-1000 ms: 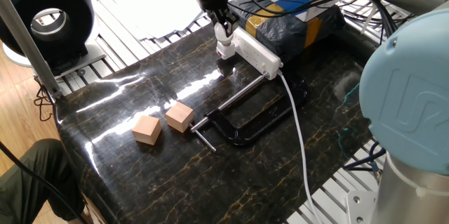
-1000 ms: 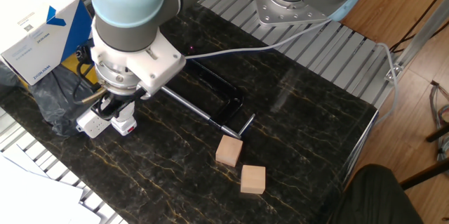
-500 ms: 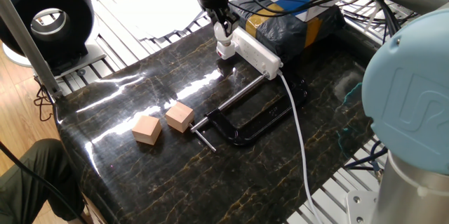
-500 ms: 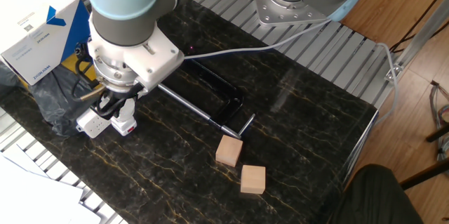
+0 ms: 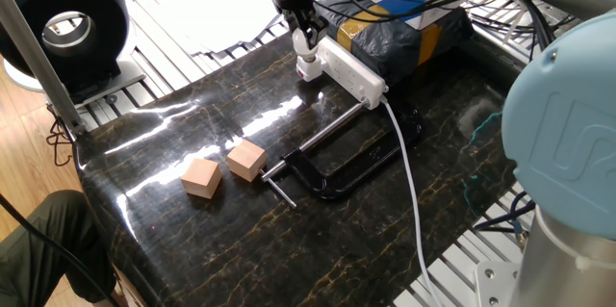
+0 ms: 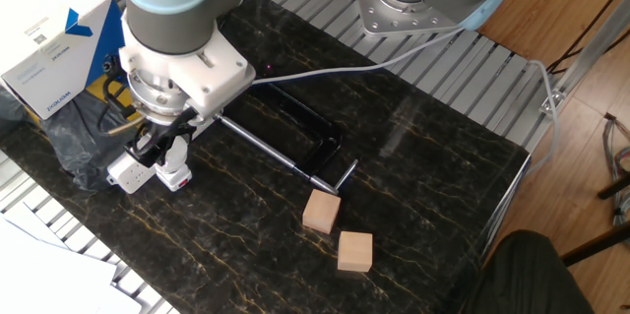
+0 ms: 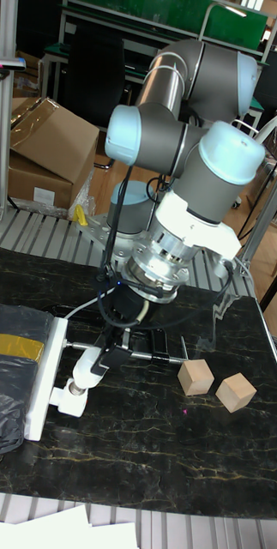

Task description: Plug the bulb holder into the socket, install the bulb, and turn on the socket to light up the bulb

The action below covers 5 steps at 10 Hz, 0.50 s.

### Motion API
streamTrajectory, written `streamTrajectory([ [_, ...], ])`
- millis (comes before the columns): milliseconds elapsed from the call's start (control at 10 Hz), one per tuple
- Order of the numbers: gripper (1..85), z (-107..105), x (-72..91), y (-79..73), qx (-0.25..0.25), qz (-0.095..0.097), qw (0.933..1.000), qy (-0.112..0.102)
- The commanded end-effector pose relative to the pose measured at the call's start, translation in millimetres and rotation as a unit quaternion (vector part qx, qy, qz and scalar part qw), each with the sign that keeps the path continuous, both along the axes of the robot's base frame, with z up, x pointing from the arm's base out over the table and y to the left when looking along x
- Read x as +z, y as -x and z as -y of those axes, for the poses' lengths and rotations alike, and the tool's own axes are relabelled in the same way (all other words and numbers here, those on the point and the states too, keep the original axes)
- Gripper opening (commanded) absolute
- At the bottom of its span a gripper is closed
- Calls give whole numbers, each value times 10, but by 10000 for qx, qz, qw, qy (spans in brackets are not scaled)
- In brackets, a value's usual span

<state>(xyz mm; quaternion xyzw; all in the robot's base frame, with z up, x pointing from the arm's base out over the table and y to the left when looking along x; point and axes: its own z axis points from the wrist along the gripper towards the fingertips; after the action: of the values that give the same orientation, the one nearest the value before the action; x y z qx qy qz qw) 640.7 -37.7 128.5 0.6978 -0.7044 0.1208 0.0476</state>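
The socket [image 5: 352, 69] lies at the back of the dark marble table, with its white cable [image 5: 409, 187] trailing toward the front. The bulb holder [image 5: 310, 69], a small white cube with a red mark, sits against the socket's far end. The white bulb [image 5: 306, 54] stands tilted in the top of the holder [image 7: 69, 400]. My gripper [image 5: 306, 39] comes down from above, its black fingers shut around the bulb [image 6: 174, 156]. In the tall fixed view the bulb [image 7: 89, 364] leans up toward the gripper [image 7: 108, 348]. The bulb is not lit.
A black C-clamp [image 5: 337, 167] lies mid-table in front of the socket. Two tan wooden cubes [image 5: 202, 177] [image 5: 246, 160] sit to its left. A black-wrapped box [image 5: 404, 33] stands behind the socket. A black ring-shaped device [image 5: 65, 26] stands off the table's far left.
The wrist has shifted and turned slightly above the bulb. The bulb, holder and socket stay where they were.
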Motion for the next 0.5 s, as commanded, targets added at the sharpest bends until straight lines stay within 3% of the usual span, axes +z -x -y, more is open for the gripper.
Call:
streamTrajectory([
  [0, 10, 0, -6, 37, -36, 24, 9998, -199],
  [400, 10, -22, -16, 111, 10, -88, 9994, -322],
])
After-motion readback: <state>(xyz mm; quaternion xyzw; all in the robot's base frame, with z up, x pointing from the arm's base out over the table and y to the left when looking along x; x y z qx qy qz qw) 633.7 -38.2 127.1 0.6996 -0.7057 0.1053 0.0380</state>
